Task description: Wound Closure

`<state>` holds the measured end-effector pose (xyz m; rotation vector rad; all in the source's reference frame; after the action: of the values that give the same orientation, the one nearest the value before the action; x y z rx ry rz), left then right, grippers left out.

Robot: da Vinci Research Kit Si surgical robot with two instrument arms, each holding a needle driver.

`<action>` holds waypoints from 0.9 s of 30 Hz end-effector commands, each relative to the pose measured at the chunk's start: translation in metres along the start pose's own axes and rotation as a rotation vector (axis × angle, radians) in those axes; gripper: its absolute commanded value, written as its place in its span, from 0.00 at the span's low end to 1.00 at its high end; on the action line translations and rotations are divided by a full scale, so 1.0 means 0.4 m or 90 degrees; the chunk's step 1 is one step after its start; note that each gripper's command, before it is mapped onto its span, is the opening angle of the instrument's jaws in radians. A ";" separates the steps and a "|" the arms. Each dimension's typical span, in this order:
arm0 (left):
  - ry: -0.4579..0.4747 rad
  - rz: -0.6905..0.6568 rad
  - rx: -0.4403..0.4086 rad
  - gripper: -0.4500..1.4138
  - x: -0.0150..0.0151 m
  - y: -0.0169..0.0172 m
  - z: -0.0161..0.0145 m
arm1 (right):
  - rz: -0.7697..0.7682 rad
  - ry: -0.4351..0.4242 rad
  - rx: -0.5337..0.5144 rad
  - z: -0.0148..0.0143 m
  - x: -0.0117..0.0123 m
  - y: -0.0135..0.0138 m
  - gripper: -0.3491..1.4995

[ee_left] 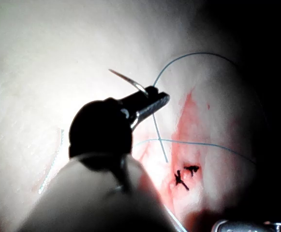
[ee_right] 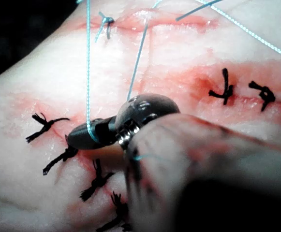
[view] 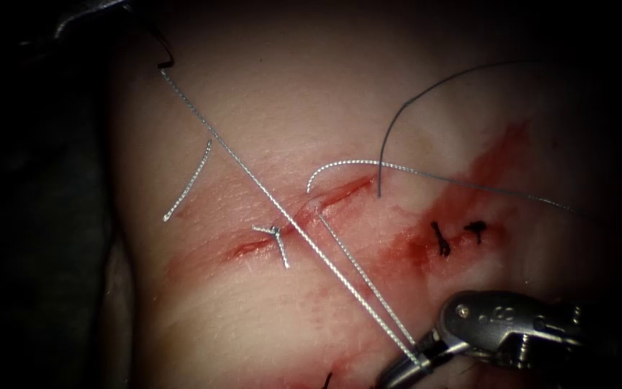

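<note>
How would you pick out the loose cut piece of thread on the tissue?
Start at the cut running across the tissue in the endoscope view, with its pale knot. Left of that knot lies a short pale strand, slanted. Unlike the long thread beside it, both ends are free and no tool holds it.

Endoscope view: we see the tissue (view: 325, 108) lit in a central pool that falls to near black toward the left and right borders. The thread (view: 253, 176) and the metal of the right tool (view: 406, 366) catch bright highlights. Left wrist view: hard light washes the tissue pale, the left tool (ee_left: 154, 102) stands as a dark silhouette, and its needle (ee_left: 128, 80) glints. Right wrist view: we note bright, even light and a wet sheen on the red fluid (ee_right: 198, 82).
</note>
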<state>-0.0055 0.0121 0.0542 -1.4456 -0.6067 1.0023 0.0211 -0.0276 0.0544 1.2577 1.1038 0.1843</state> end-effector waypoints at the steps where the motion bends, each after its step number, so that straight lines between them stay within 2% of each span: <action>1: 0.004 0.001 0.003 0.00 -0.0003 -0.0013 0.0005 | 0.015 -0.007 0.001 0.0009 -0.0005 -0.0006 0.00; 13: 0.037 0.048 0.046 0.00 0.0085 -0.0030 -0.0073 | 0.141 -0.065 -0.009 -0.0068 -0.0082 -0.0112 0.00; 19: 0.050 0.065 0.066 0.00 0.0126 -0.0049 -0.0114 | 0.218 -0.146 -0.066 -0.0154 -0.0123 -0.0217 0.00; 27: 0.068 0.074 0.086 0.00 0.0152 -0.0055 -0.0135 | 0.271 -0.175 -0.056 -0.0221 -0.0185 -0.0359 0.00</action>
<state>0.0032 0.0149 0.0538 -1.4141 -0.3705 1.0283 0.0036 -0.0315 0.0471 1.3844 0.5711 0.3667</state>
